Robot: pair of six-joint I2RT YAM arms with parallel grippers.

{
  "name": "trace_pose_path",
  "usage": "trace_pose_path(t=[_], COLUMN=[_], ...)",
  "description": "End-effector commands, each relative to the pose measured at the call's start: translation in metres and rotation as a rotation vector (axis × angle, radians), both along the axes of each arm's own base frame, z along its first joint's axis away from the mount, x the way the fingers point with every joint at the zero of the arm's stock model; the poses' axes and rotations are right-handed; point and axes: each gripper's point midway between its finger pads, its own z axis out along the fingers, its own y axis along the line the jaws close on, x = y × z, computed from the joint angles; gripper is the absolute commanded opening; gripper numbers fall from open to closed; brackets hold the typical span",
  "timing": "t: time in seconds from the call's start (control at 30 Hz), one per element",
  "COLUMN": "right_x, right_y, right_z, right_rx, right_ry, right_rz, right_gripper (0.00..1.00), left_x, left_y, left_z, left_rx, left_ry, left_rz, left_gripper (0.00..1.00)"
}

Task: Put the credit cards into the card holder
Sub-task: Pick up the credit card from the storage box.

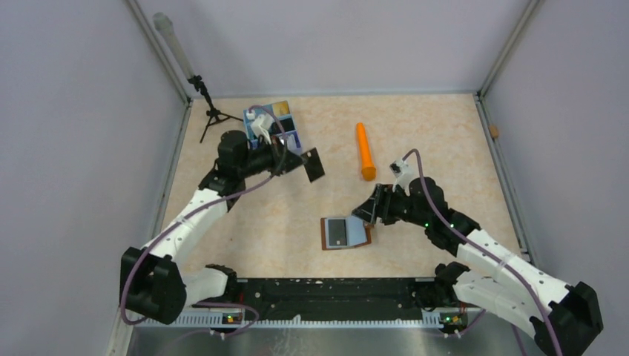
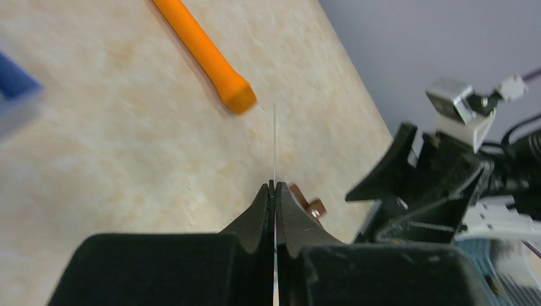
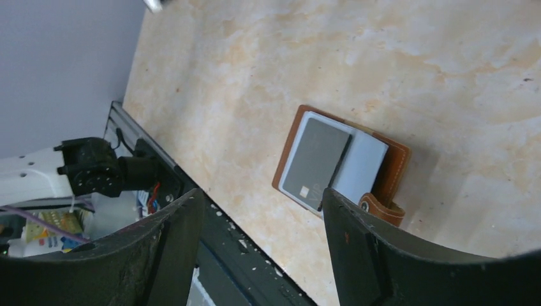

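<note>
The card holder (image 1: 325, 236) lies open on the table (image 1: 282, 215) beneath the right tool (image 1: 369, 210). A grey card (image 3: 317, 162) sits in it, perhaps loosely, so a nudge could slide it out. The left tool (image 1: 297, 159), pressed together, pinches a black card (image 1: 314, 165) by its edge and well away; it might twist free. The right tool is spread and empty.

The top camera looks steeply down from behind the arm bases over the whole table (image 1: 282, 215). The left wrist view skims low across it toward the orange cylinder (image 2: 204, 54); a blur at its left edge may be the blue tray (image 2: 16, 89). The right wrist view looks down, fairly close, on the open card holder (image 3: 397, 159). The top view shares both.
</note>
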Motion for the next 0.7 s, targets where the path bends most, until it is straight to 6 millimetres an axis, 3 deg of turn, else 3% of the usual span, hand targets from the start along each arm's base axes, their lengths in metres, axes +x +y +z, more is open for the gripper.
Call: trace_pose_path(t=[0.0, 0.13, 0.3, 0.53, 0.67], right_x=[-0.011, -0.025, -0.047, -0.064, -0.064], right_y=[0.007, 0.008, 0.021, 0.037, 0.042], right_z=[0.029, 0.029, 0.036, 0.061, 0.06], right_rx=[0.091, 0.142, 0.256, 0.407, 0.415], right_ry=[-0.082, -0.073, -0.06, -0.093, -0.084], right_rz=[0.093, 0.129, 0.255, 0.378, 0.394], right_gripper=[0.68, 0.69, 0.69, 0.63, 0.54], left_x=[-0.068, -0.118, -0.15, -0.162, -0.166], left_y=[-0.037, -0.057, -0.064, -0.075, -0.083], left_z=[-0.004, -0.009, -0.01, -0.007, -0.007], left_rx=[-0.082, -0.155, -0.222, -0.266, -0.278], left_ry=[0.078, 0.101, 0.12, 0.13, 0.138], left_rz=[-0.213, -0.374, -0.456, -0.466, -0.473], left_gripper=[0.0, 0.0, 0.0, 0.0, 0.0])
